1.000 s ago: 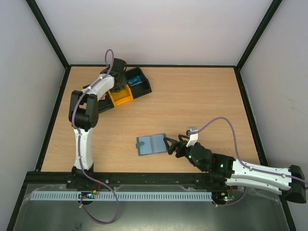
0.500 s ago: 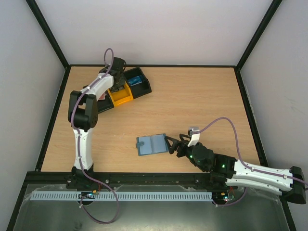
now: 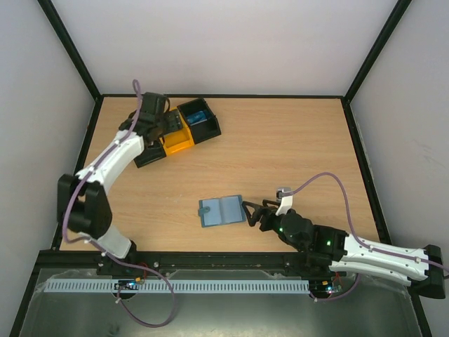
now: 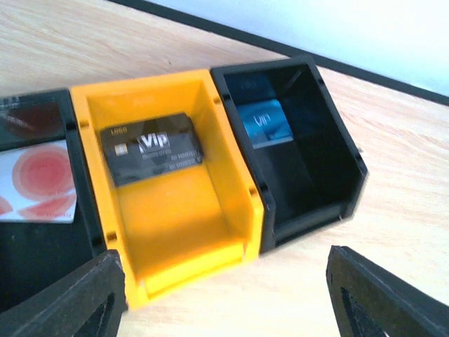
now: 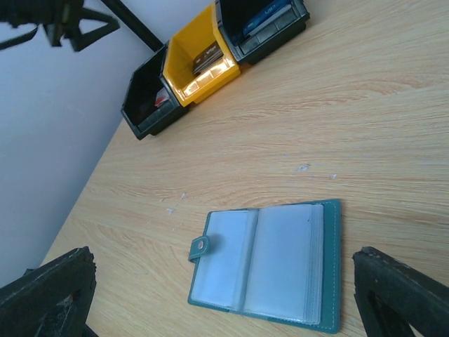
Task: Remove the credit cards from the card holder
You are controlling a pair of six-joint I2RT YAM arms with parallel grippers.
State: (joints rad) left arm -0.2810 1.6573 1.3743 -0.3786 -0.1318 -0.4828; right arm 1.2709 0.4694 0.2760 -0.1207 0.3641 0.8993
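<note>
While both claws stand spread and grip nothing, your risks sit at two spots. Just ahead of the left claw [image 4: 224, 298], the black-and-orange three-compartment plastic tray [image 4: 189, 263] holds a thin black card [image 4: 151, 149] in its orange middle bin. A thin blue card [image 4: 263, 125] is in the bin toward the claw's right, and a red-and-white card [image 4: 35, 179] toward its left. Pull away low and a finger may catch the tray's front wall and shove it.

The flat blue-grey folding card holder [image 5: 270, 270] lies open on the wooden desk [image 5: 351, 105] well below and beyond the fingers of the right claw [image 5: 224, 288]. Its clear pockets look pale, and you cannot tell whether a card is inside. Close there carelessly and the thin holder may slide or fold shut.
</note>
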